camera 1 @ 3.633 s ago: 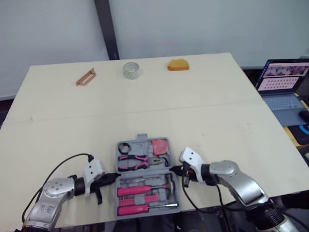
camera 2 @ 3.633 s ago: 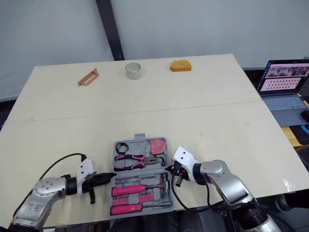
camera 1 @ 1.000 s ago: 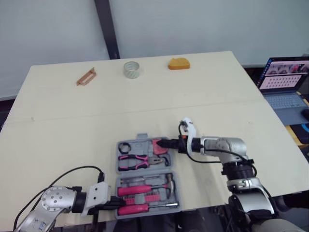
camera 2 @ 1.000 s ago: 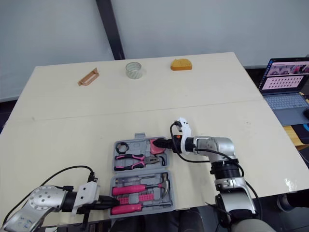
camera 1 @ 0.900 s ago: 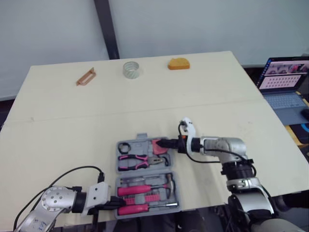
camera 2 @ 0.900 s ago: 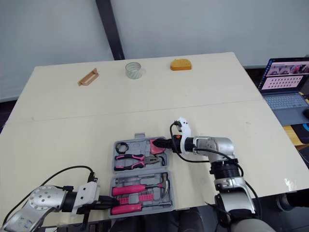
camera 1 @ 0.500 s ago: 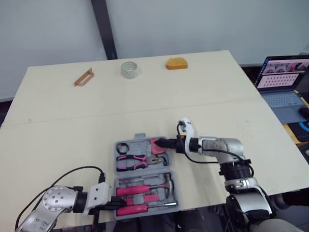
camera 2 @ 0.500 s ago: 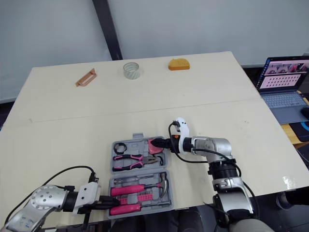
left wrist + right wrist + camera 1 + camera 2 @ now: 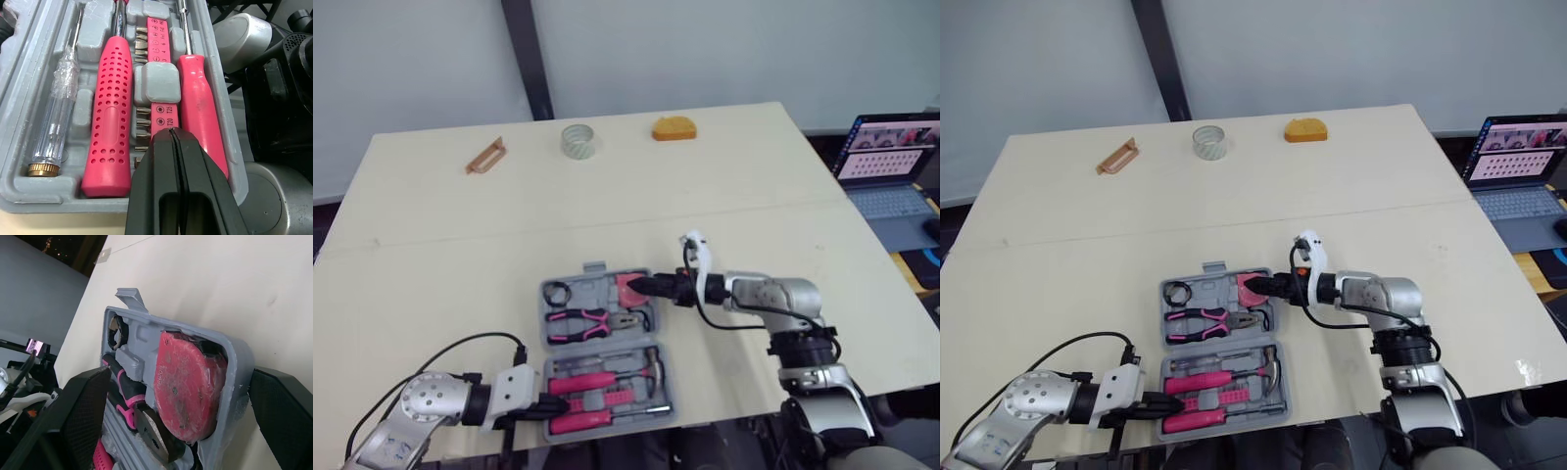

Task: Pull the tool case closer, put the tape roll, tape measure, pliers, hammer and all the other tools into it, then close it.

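Grey plastic tool case (image 9: 597,269) lies open at the near edge of the table (image 9: 754,235); closing is judged the step in hand.
The case holds the pliers (image 9: 582,321), hammer (image 9: 607,377) and pink tape measure (image 9: 188,387). The right hand (image 9: 641,285) is spread, fingers astride the lid's outer corner. The left hand (image 9: 174,137) is clenched on nothing at the lower tray. Next move: fold the lid over squarely. A tape roll (image 9: 578,141) sits at the far edge, well apart.

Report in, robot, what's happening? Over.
Left gripper shut at near edge of case. Right gripper open around its far corner. Case open, tools inside.
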Controlling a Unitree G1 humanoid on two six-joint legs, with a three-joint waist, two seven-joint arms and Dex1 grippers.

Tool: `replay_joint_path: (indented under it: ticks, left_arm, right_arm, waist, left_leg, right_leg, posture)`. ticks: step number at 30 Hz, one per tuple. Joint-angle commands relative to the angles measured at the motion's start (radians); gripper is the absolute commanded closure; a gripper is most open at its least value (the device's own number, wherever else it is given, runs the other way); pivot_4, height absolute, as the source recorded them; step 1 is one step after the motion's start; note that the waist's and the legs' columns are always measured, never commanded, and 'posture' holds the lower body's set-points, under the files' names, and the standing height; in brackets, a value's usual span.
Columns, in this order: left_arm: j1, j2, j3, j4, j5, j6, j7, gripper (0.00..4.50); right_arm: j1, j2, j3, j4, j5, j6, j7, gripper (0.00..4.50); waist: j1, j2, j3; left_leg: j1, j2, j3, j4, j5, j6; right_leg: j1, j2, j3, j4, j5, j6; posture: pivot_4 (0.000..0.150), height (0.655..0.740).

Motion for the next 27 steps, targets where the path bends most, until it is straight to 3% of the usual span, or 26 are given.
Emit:
replay_joint_path:
  ticks: [1,19,27]
  left_arm:
    - [0.002,-0.005,0.027,0.041,0.019,0.037,0.038,4.50]
    - [0.007,-0.041,0.045,0.022,-0.019,0.081,0.047,4.50]
    - [0.038,-0.064,0.129,-0.096,-0.144,0.212,0.074,4.50]
  right_arm:
    - [0.017,-0.017,0.017,-0.089,0.059,0.002,0.067,0.05]
    - [0.036,-0.120,0.050,-0.264,0.165,0.037,0.153,0.05]
    - [0.043,-0.186,0.096,-0.326,0.189,0.035,0.205,0.05]
  waist:
    - [0.001,0.000,0.000]
    - [0.001,0.000,0.000]
    - [0.003,-0.001,0.001]
  left_leg:
    - [0.000,0.000,0.000,0.000,0.000,0.000]
    - [0.000,0.000,0.000,0.000,0.000,0.000]
    - [-0.001,0.000,0.000,0.000,0.000,0.000]
  right_leg:
    - [0.000,0.000,0.000,0.000,0.000,0.000]
    - [0.000,0.000,0.000,0.000,0.000,0.000]
    - [0.000,0.000,0.000,-0.001,0.000,0.000]
  posture:
    - [0.150,0.7400]
    - [0.150,0.7400]
    - [0.150,0.7400]
